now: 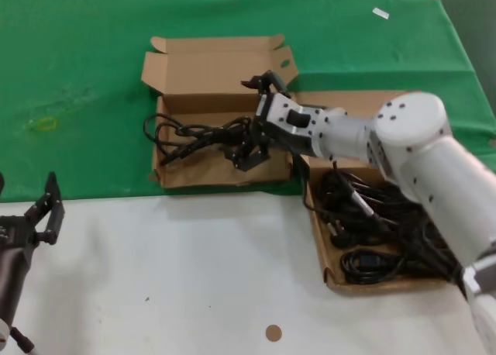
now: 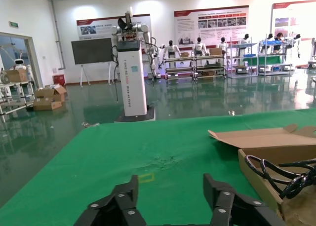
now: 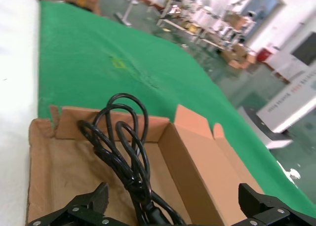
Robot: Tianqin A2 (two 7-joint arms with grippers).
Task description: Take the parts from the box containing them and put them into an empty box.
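The squarish box [image 1: 209, 177] with an ear-flap lid [image 1: 217, 64] lies on the green cloth and holds one black cable [image 1: 194, 134]. The longer box [image 1: 319, 242] at the right holds several coiled black cables [image 1: 372, 215]. My right gripper [image 1: 249, 122] hovers over the squarish box's right end, open and empty. In the right wrist view the cable [image 3: 123, 152] lies on the box floor [image 3: 59, 171] between the wide-spread jaws of that gripper [image 3: 177, 211]. My left gripper [image 1: 46, 211] is parked at the near left, open and empty [image 2: 170, 191].
White tabletop [image 1: 194, 277] fills the front, with a small brown disc [image 1: 273, 332] on it. Green cloth [image 1: 77, 76] covers the back, with a yellow mark [image 1: 45, 123] and a white tag [image 1: 380, 12]. The left wrist view shows the squarish box [image 2: 276, 152] to one side.
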